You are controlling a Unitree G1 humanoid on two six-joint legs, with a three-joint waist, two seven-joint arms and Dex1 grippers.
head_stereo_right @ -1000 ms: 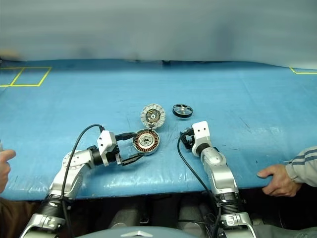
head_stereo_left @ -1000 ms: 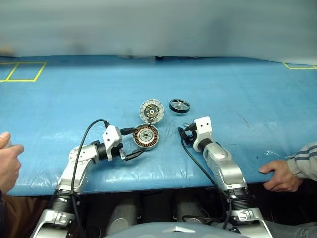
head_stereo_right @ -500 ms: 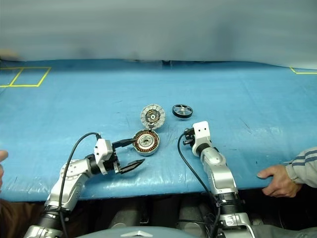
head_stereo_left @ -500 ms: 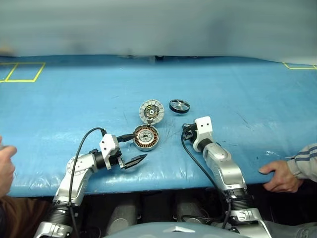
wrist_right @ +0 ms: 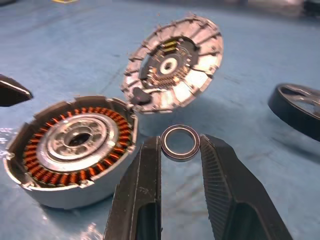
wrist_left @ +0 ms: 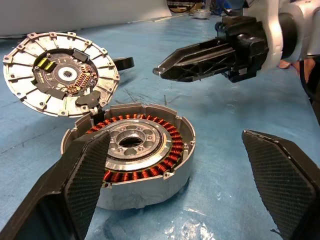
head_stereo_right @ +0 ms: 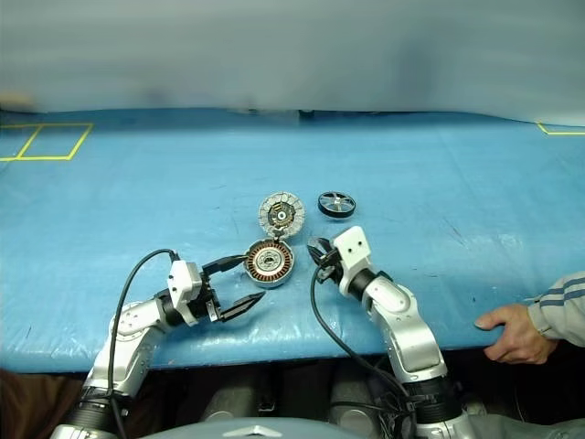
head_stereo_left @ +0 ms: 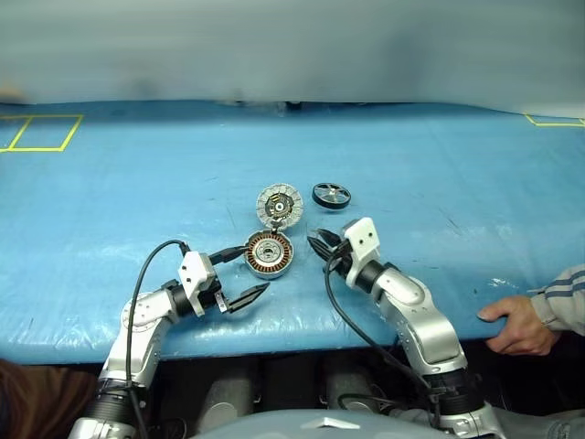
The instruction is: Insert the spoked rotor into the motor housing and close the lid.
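The spoked rotor (head_stereo_left: pixel 331 195) lies untouched on the blue bench (head_stereo_left: pixel 137 183), right of centre in the head view, well apart from both pincers. The motor housing (head_stereo_left: pixel 269 253) sits at centre with its copper windings exposed; the lid (head_stereo_left: pixel 279 205), hinged at the housing's far edge, stands tilted open just above it, segmented face showing.

My right pincer (wrist_right: pixel 180 150) now holds a small metal ring (wrist_right: pixel 180 142) between narrowed fingers. A second ago this pincer sat lower, to the right of the housing; it has since risen and swung left, and now points at the housing's right flank. My left pincer (head_stereo_left: pixel 245 274), spread wide and empty, has drawn back slightly toward the lower left of the frame, with one finger near the housing's rim.

I judge that the ring is meant for the housing's hub before the rotor goes in; insertion and lid closure both remain undone. A person's hand (head_stereo_left: pixel 514 322) rests on the bench edge at lower right.
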